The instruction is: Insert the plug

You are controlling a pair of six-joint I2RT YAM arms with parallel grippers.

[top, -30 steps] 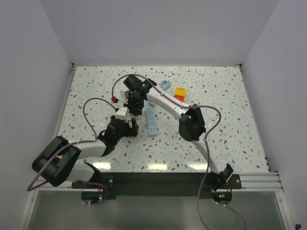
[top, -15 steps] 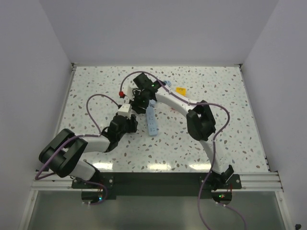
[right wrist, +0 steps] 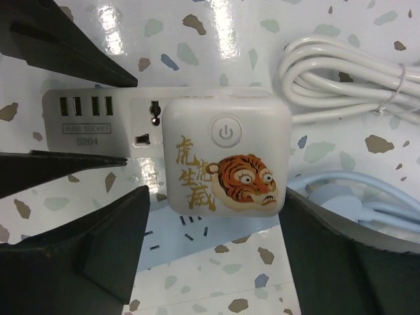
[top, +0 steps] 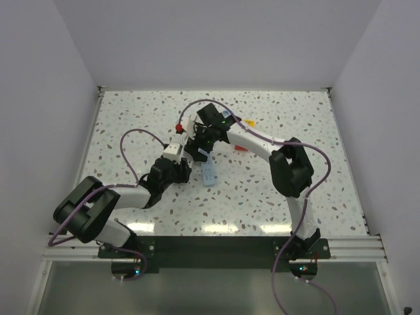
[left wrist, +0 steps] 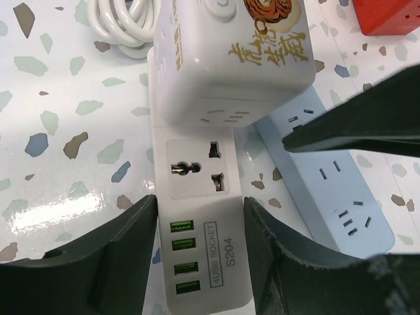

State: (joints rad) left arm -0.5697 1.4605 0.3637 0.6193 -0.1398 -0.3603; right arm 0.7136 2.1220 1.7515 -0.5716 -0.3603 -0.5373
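The right gripper [right wrist: 215,195] is hanging with its jaws apart on either side of the cube plug [right wrist: 226,154] (the tiger-faced one), not squeezing it. The cube plug is sitting flush on top of the white power strip [left wrist: 200,262], whose USB end the left gripper [left wrist: 200,203] is clamping. Insertion is looking finished. The next move is calling for a straight lift off the white power strip without nudging the cube plug.

White links and bulky black joint housings on left arm [top: 126,196] and right arm [top: 252,139]. Thin purple cables [top: 123,143] looped beside each. Small green lights glowed on wrists and bases. Black mounting rail [top: 216,244] under both. Matte black wedge fingers [left wrist: 98,262], tapered.
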